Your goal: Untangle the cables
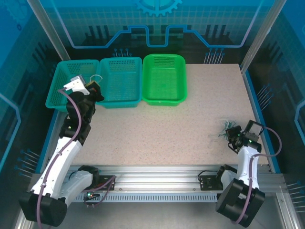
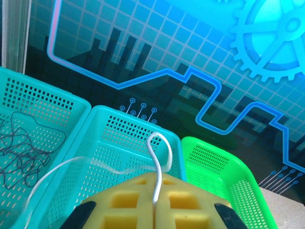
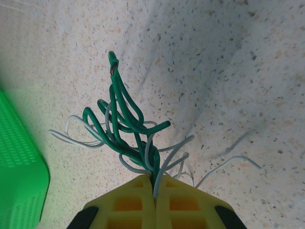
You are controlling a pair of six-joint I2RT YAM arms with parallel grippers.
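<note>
Gripping: left tool point(image 2: 155, 206) white cable point(image 2: 150, 152) | right tool point(image 3: 155, 185) green-white tangle point(image 3: 117, 106) | leftmost basket point(image 2: 47, 86) dark cables point(image 2: 19, 153)

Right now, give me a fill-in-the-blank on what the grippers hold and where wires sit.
The left gripper is shut on one ____ wire.
The right gripper is shut on white and ____ wires.
The dark wires lie in the basket farthest ____.
Missing: white; green; left.

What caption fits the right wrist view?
Right gripper shut on a bundle of green and white cables over the speckled table, green basket at left.
</note>
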